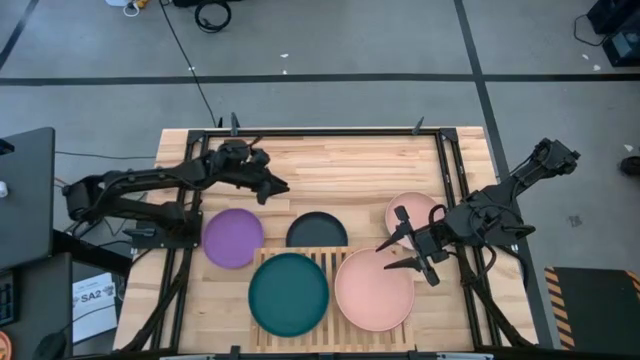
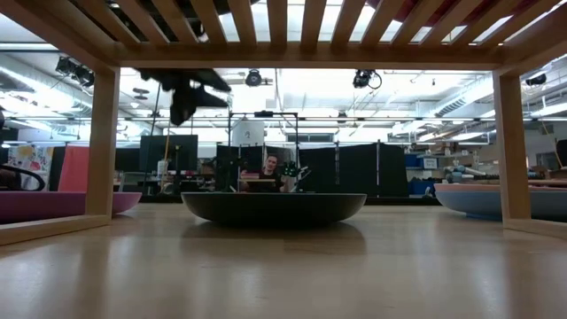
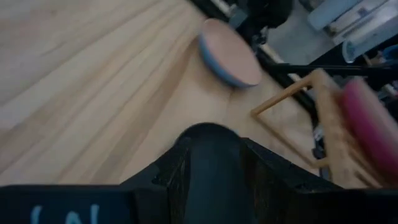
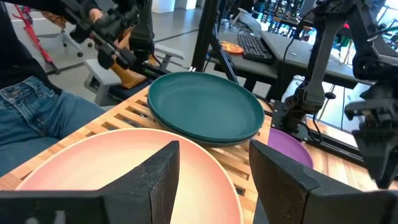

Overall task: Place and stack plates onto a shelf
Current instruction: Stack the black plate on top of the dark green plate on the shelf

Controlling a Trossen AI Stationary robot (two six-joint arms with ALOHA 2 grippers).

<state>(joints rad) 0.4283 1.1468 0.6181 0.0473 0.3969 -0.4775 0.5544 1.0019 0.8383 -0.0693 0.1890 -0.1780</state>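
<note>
The shelf [image 1: 335, 262] of light slats stands at the table's near middle. A teal plate [image 1: 288, 293] and a pale pink plate [image 1: 374, 288] lie side by side on it. On the tabletop rest a purple plate [image 1: 233, 237], a dark grey plate [image 1: 317, 230] just beyond the shelf's far edge, and a pink plate with a blue underside [image 1: 420, 208]. My left gripper [image 1: 272, 186] hangs open in the air, to the far left of the dark grey plate [image 2: 274, 206]. My right gripper [image 4: 214, 180] stands open over the pale pink plate's [image 4: 124, 168] right part and holds nothing.
A black frame rail [image 1: 447, 170] runs along the table's right side, and another along the far edge. Bare planks [image 1: 340, 170] lie between the far edge and the plates. A person sits in the room beyond the table [image 2: 270, 168].
</note>
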